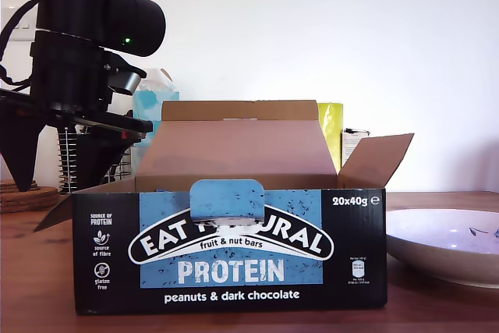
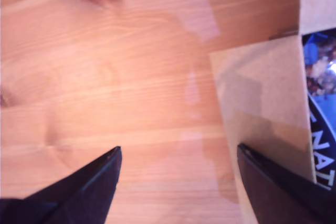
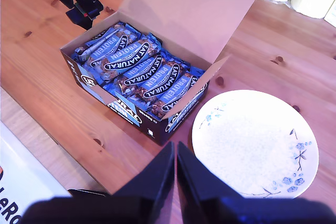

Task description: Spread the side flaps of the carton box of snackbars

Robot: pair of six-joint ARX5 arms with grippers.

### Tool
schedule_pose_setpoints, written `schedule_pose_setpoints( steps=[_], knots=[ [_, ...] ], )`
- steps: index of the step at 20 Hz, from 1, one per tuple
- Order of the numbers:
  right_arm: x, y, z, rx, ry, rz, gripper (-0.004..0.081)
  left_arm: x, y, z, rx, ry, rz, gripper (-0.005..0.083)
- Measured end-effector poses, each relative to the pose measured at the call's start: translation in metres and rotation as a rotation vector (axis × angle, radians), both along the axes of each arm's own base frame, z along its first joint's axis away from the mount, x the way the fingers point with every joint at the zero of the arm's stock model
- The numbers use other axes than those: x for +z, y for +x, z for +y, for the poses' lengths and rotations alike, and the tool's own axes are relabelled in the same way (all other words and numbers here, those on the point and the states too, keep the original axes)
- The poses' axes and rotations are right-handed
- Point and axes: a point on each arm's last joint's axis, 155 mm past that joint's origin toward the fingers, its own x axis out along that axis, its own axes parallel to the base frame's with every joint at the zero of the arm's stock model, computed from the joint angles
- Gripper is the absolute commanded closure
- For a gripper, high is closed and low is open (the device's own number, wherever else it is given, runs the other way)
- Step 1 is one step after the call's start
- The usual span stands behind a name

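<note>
At the exterior view's left, my first gripper (image 2: 178,182) hangs above the wooden table (image 1: 31,271), jaws spread wide, one tip over the side flap (image 1: 66,204) that splays out at nine o'clock from the carton box of snackbars (image 1: 230,251). The carton sits centre frame, its wide lid flap (image 1: 238,142) standing up at twelve o'clock, and it is packed with rows of blue-wrapped bars (image 3: 142,72). At three o'clock the other side flap (image 1: 374,160) angles up and outward. Further right, a white plate (image 1: 452,243) with blue flowers rests on the table just beside the box, holding nothing. My second gripper (image 3: 176,169) hovers high, fingers pressed together.
</note>
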Motion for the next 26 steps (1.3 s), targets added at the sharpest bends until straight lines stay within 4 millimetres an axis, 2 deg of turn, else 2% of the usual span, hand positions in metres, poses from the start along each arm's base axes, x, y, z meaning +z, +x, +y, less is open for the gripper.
schedule_pose_setpoints(
  steps=[3, 6, 7, 8, 11, 12, 13, 17, 20, 24, 26],
  knots=[
    [0.0, 0.0, 0.0, 0.0, 0.0, 0.0, 0.0783, 0.016, 0.0, -0.003, -0.001, -0.044, -0.044, 0.0132],
    [0.0, 0.0, 0.0, 0.0, 0.0, 0.0, 0.0783, 0.059, -0.004, -0.009, -0.017, -0.141, -0.149, 0.0144],
    [0.0, 0.0, 0.0, 0.0, 0.0, 0.0, 0.0783, 0.075, -0.006, -0.01, -0.026, -0.172, -0.186, 0.0185],
    [0.0, 0.0, 0.0, 0.0, 0.0, 0.001, 0.0783, 0.087, -0.009, -0.01, -0.039, -0.196, -0.216, 0.0263],
    [0.0, 0.0, 0.0, 0.0, 0.0, 0.0, 0.0783, 0.112, -0.015, -0.01, -0.075, -0.231, -0.281, 0.0667],
    [0.0, 0.0, 0.0, 0.0, 0.001, -0.002, 0.0783, 0.118, -0.016, -0.009, -0.08, -0.239, -0.299, 0.0762],
    [0.001, 0.0, 0.001, 0.004, 0.005, -0.003, 0.0783, 0.125, -0.017, -0.008, -0.084, -0.249, -0.32, 0.0799],
    [0.013, 0.001, 0.015, 0.037, 0.085, -0.008, 0.0783, 0.168, -0.018, -0.014, -0.148, -0.345, -0.519, 0.0797],
    [0.035, 0.011, 0.021, 0.017, 0.17, -0.063, 0.0783, 0.19, -0.032, -0.024, -0.283, -0.454, -0.697, 0.0797],
    [0.074, 0.034, 0.017, -0.062, 0.25, -0.213, 0.0783, 0.202, -0.046, -0.033, -0.426, -0.536, -0.872, 0.0797],
    [0.08, 0.042, 0.018, -0.076, 0.275, -0.246, 0.0783, 0.205, -0.054, -0.035, -0.47, -0.578, -0.923, 0.0797]
  ],
)
